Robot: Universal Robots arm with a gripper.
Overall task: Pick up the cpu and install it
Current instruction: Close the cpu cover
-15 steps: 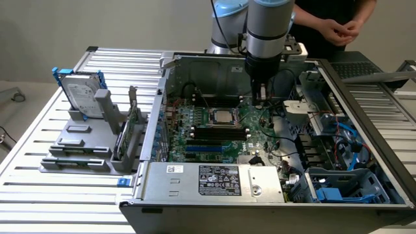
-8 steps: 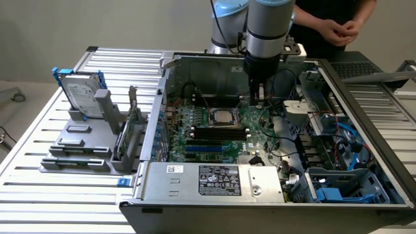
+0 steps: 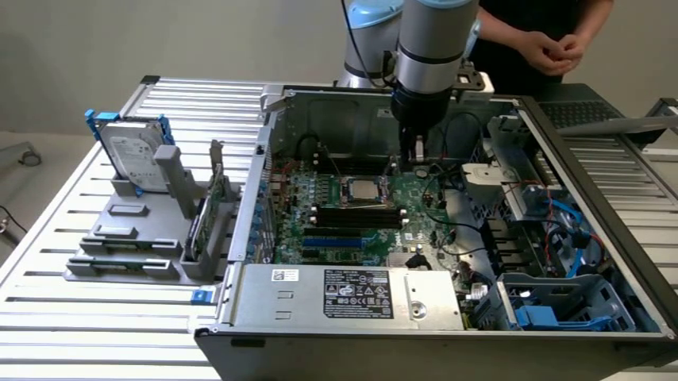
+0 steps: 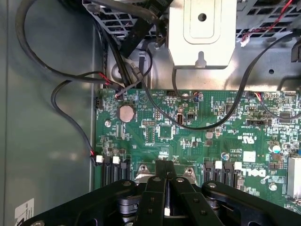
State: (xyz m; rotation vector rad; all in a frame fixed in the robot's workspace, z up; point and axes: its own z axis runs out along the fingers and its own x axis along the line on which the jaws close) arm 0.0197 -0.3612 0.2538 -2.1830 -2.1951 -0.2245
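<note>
Clenched on nothing, the gripper (image 3: 417,157) is held low over the motherboard (image 3: 424,222), just beside the socket (image 3: 341,184) where the cpu (image 3: 366,191) is seen lying flat; any contact is judged best kept slow and vertical so the chip is not shifted

The arm (image 3: 433,48) reaches straight down from above, its wrist held vertical. The gripper (image 3: 417,155) points downward at its end. In the wrist view its two black fingers (image 4: 153,193) are closed together, tips touching.
</note>
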